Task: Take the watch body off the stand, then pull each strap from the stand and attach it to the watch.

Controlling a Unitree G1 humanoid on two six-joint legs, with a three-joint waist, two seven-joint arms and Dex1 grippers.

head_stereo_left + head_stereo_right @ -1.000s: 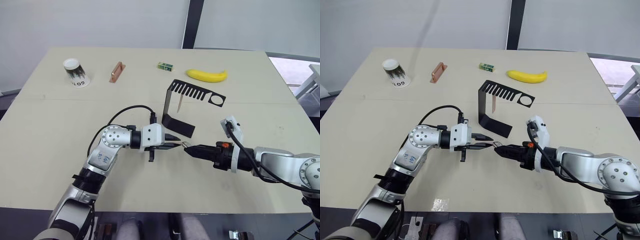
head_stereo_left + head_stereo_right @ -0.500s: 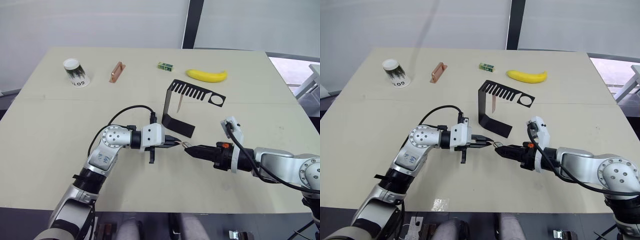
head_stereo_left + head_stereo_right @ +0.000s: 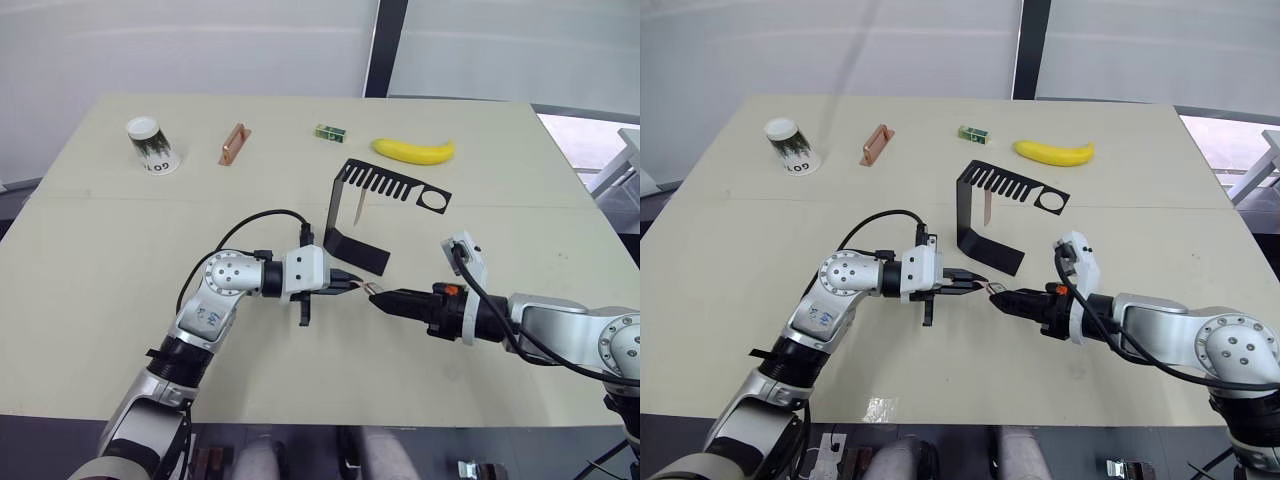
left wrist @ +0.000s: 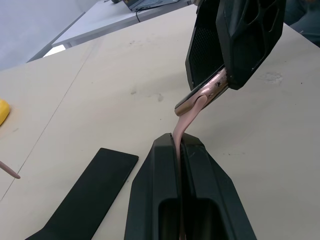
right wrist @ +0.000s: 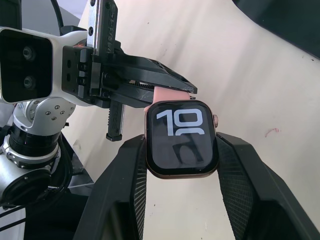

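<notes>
The left gripper [image 3: 350, 285], clamped on a pink strap [image 4: 181, 131], has closed in to the watch body [image 5: 181, 137] the right gripper [image 5: 181, 165] pinches, so attachment looks underway.

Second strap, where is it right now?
The second strap hangs from the stand's comb-slotted top arm at table centre, below the banana; the first strap is pinched in the left hand.

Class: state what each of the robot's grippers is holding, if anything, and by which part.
The right gripper clamps the small square black-faced watch body by its two side edges. The left gripper pinches a flat salmon-pink strap along its length, its tip meeting the watch.
</notes>
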